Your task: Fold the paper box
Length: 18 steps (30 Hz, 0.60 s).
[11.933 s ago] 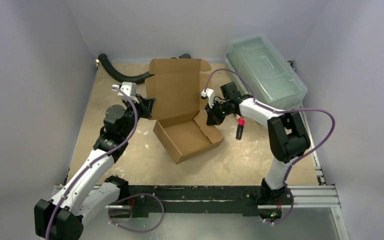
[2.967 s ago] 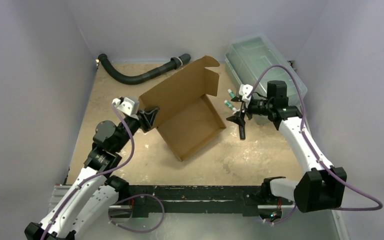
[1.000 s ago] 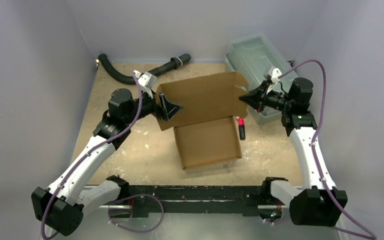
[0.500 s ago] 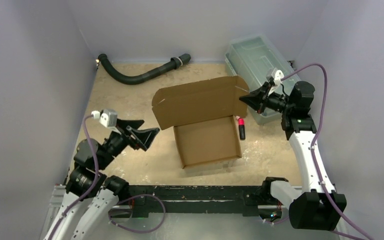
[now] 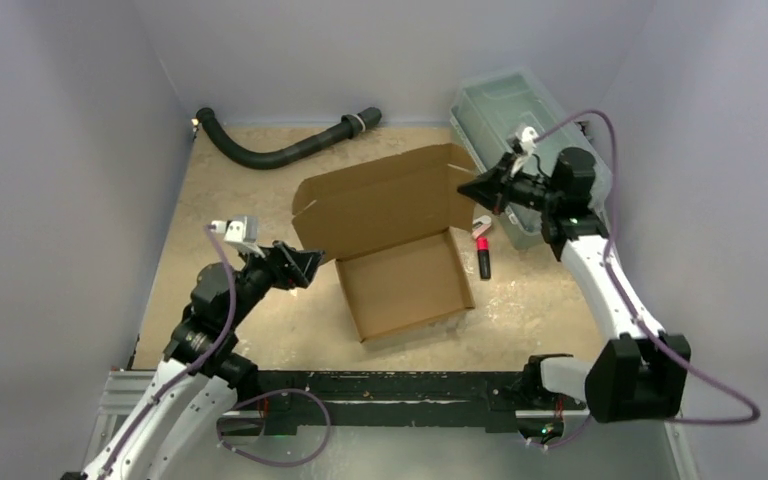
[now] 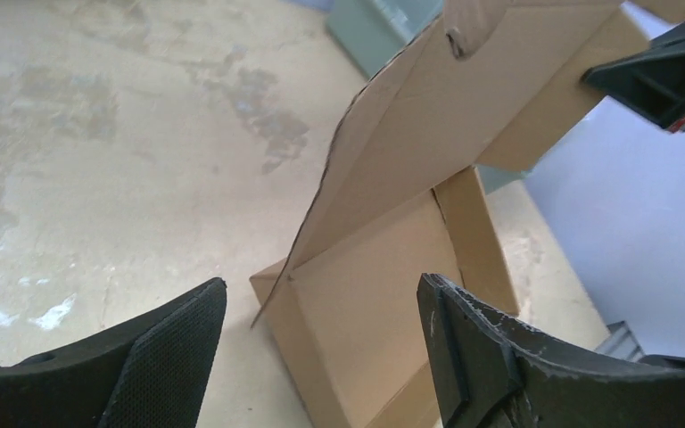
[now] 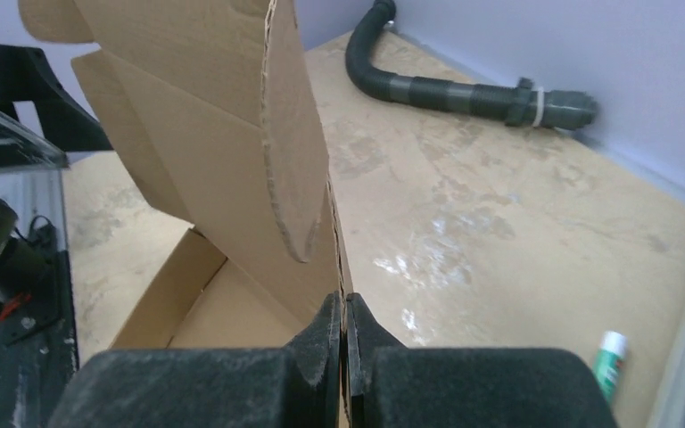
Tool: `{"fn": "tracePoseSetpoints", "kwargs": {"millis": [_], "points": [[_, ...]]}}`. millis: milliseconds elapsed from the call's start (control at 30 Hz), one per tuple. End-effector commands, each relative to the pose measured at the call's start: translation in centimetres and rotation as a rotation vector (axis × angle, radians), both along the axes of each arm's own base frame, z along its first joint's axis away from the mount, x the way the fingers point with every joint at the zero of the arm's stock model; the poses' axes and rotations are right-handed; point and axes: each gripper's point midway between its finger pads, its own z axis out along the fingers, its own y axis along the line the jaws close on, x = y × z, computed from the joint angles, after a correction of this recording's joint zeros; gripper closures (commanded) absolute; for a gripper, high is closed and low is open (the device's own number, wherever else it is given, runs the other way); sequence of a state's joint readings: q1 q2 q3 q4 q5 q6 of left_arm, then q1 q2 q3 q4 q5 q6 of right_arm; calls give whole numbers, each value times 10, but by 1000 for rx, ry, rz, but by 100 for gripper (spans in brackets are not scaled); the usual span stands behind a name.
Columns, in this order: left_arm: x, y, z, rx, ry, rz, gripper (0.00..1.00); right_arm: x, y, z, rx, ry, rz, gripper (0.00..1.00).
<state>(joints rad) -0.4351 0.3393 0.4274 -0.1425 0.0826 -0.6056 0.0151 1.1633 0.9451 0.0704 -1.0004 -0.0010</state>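
Note:
The paper box (image 5: 405,285) is brown cardboard, its shallow tray on the table and its lid (image 5: 380,205) standing up behind the tray. My right gripper (image 5: 475,190) is shut on the lid's right edge. In the right wrist view its fingers (image 7: 342,308) pinch the thin cardboard edge of the lid (image 7: 205,134). My left gripper (image 5: 305,268) is open just left of the box's back left corner, touching nothing. In the left wrist view the box (image 6: 383,294) lies beyond the gap of the left gripper (image 6: 321,308), with its fingers (image 6: 169,357) wide apart.
A clear greenish lidded bin (image 5: 520,130) stands at the back right, behind the right gripper. A black hose (image 5: 280,150) lies along the back wall. A red and black marker (image 5: 482,255) lies right of the tray. A green-capped tube (image 7: 608,352) lies near the bin.
My left arm has let go of the lid, drawn back toward the near left, then come in to the box's left corner. The right gripper has carried the lid's edge slightly left, turning the box.

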Motion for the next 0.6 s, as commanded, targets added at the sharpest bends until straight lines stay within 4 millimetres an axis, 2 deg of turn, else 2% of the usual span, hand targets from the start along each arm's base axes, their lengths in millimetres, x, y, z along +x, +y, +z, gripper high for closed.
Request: {"fn": "tracePoseSetpoints", "kwargs": {"millis": [0,133,233,267,300,333,400,433,567], "points": [[18,4,33,58,-20,52,23,44,31,32,90,-9,-43,100],[9,6,34,49,-18,43,23,91,58,40,142,35,-86,100],[1,15,35,38,-41,67,22,124,64,40,149,17,-179,97],[-2,17,36,35,-47,72,22,131,66,40,149,18,-186,83],[-4,18,37,35,-52,72,22,141,68,29,111,34,-199,65],[-5,18,37,40,-51,70,22,147,69,22,68,47,-201,53],[-7,20,37,63,-47,67,22,142,65,12,-9,32,-182,35],[-7,21,37,79,-48,69,22,137,61,9,-31,13,-189,31],[-4,18,38,119,-65,49,20,94,48,7,-104,-92,-160,19]]}}
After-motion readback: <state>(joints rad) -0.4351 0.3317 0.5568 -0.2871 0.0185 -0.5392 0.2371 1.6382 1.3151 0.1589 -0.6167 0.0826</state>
